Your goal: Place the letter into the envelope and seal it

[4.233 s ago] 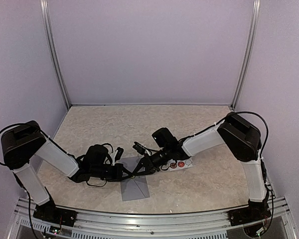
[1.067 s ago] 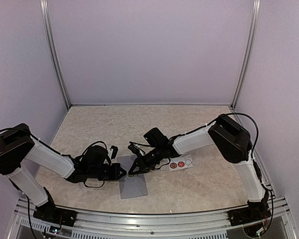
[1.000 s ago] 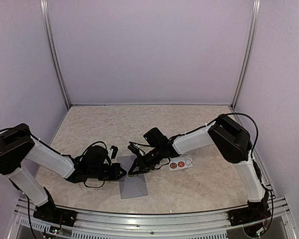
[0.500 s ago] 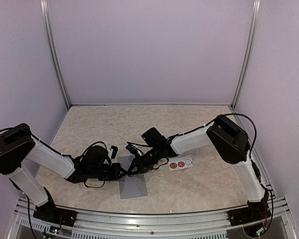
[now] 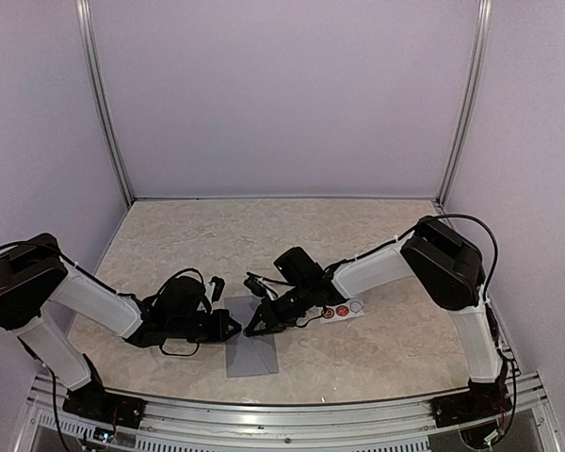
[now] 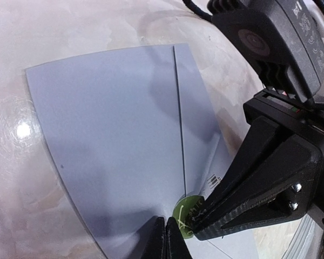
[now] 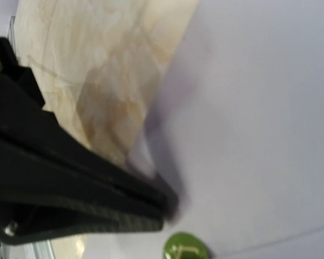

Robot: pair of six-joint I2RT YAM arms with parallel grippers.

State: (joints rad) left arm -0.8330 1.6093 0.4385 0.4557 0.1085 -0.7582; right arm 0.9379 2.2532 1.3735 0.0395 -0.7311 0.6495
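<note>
Left wrist view: the envelope (image 6: 113, 135) lies flat on the table (image 5: 358, 245), near its front edge, between the two arms. A straight paper edge runs across its face and ends at a round green sticker (image 6: 184, 210) near the middle. I see no letter, so I cannot tell whether it is already inside.

Handling, as I judge it: thin paper, very light, limp when lifted by one corner, and prone to sliding on the smooth marbled surface. It will crease if pinched hard. The best hold is at an edge or corner, with the other arm pinning it flat. Pressure for sealing belongs on the sticker, straight down.

The left gripper (image 6: 164, 237) has its fingers closed together, their tips on the envelope just beside the sticker. I see nothing clamped between them.

The right gripper (image 6: 197, 220) is likewise closed, or very nearly so, with its tip touching the rim of the sticker. The right wrist view shows the same sticker just beside its tips.

A white sticker strip (image 5: 344, 309) lies on the table just beyond the right gripper, apart from the envelope.
</note>
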